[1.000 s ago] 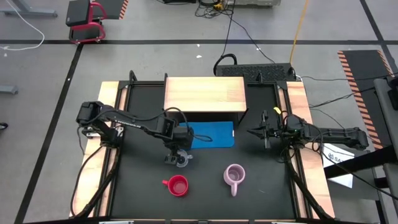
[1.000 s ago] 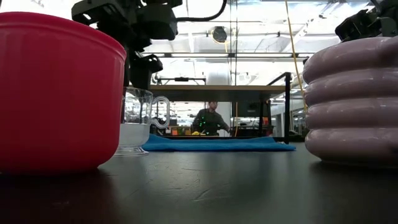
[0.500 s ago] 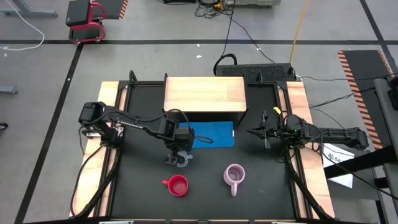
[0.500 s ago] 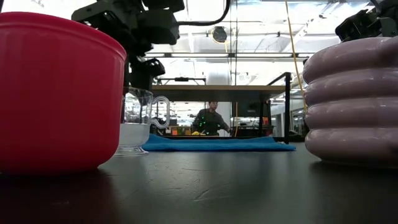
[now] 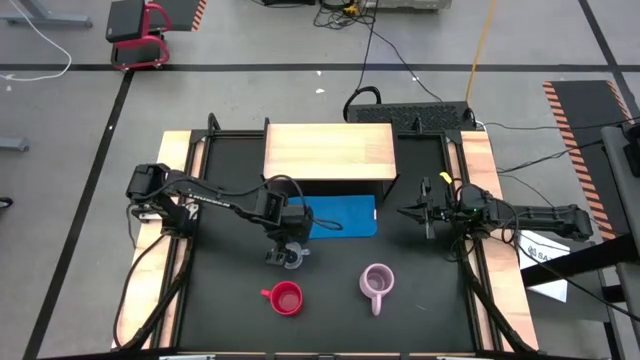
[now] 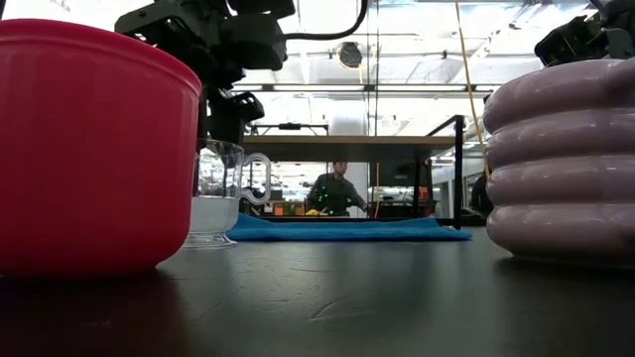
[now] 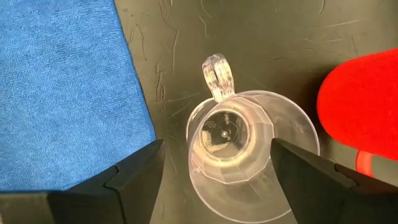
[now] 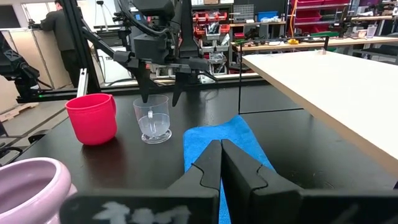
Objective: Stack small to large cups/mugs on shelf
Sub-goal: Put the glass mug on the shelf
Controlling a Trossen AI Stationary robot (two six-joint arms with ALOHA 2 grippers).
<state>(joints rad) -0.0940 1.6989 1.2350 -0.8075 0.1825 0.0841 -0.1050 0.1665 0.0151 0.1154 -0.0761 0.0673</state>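
My left gripper (image 7: 214,165) hangs spread over glass cup (image 7: 239,149), beside blue mat (image 7: 62,93), shelf (image 5: 330,150) well behind. Risk, I judge: off-centre squeeze tips slippery glass toward red mug (image 5: 285,298). Right gripper (image 8: 221,163) pressed together, waiting.

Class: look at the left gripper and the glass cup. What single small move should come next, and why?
Probably lower and close. The left gripper hangs open, a finger on either side of the small clear glass cup, which stands upright on the black table beside the blue mat, not yet held.
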